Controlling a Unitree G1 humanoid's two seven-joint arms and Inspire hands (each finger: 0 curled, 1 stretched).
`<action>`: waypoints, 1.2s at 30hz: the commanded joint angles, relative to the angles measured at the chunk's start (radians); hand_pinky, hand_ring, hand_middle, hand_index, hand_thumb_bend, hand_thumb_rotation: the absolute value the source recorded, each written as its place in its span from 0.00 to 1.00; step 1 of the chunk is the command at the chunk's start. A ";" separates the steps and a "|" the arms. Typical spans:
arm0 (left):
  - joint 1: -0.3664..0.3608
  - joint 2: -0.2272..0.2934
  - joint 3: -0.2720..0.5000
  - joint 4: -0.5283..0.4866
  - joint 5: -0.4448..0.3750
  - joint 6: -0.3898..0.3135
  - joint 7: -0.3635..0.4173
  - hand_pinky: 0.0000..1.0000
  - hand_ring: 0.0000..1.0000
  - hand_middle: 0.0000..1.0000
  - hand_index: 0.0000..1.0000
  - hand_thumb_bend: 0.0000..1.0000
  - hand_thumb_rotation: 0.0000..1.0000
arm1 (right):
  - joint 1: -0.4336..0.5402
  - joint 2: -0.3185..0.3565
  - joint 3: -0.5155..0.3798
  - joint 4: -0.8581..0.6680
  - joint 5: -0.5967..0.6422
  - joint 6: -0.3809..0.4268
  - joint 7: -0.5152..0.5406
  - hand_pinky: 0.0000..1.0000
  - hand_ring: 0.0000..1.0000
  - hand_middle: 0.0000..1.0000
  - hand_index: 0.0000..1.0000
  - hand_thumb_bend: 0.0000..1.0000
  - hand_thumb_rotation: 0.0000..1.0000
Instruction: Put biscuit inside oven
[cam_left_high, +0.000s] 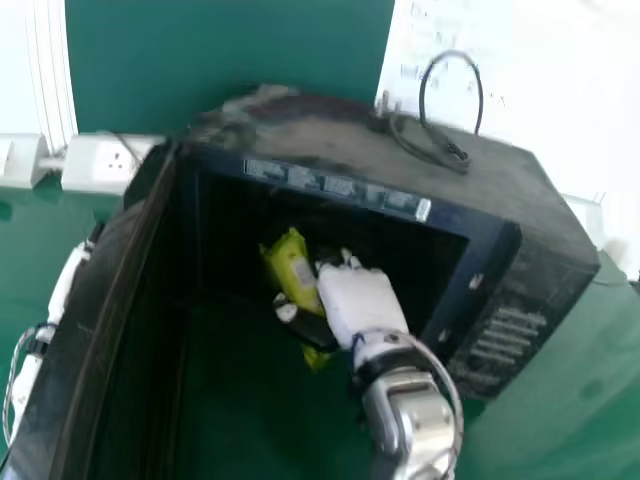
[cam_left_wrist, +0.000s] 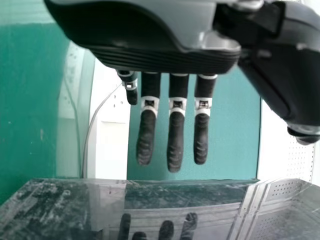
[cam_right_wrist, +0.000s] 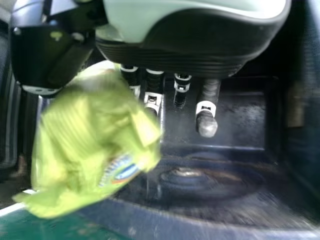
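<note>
our right hand (cam_left_high: 362, 300) pinches the biscuit pack (cam_left_high: 292, 266) at the mouth of the oven (cam_left_high: 330, 148), door (cam_left_high: 103, 310) open. we think we're nearly done: push in, let go. our left hand (cam_left_wrist: 175, 142) has straight fingers.

Pkt (cam_right_wrist: 85, 135) crinkly plastic w/ sheen, oven top (cam_left_high: 320, 140) matt & dusty, door (cam_left_wrist: 55, 210) v. glossy.

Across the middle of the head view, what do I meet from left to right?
Left hand → open oven door → yellow-green biscuit packet → right hand → oven's control panel.
</note>
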 joint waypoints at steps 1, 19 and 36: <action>0.015 -0.002 -0.003 -0.003 0.005 -0.009 0.002 0.26 0.31 0.40 0.49 0.52 0.06 | -0.045 -0.019 0.011 0.056 0.025 -0.001 -0.077 0.09 0.16 0.47 0.49 0.53 0.00; 0.025 -0.001 -0.004 -0.022 0.001 -0.003 0.002 0.26 0.31 0.39 0.49 0.52 0.07 | -0.323 -0.112 0.122 0.567 0.163 0.021 -0.453 0.09 0.16 0.47 0.49 0.53 0.00; 0.035 -0.002 -0.002 -0.040 -0.002 0.010 0.006 0.26 0.30 0.40 0.49 0.52 0.06 | -0.493 -0.177 0.227 0.868 0.276 -0.009 -0.672 0.08 0.14 0.25 0.49 0.52 0.12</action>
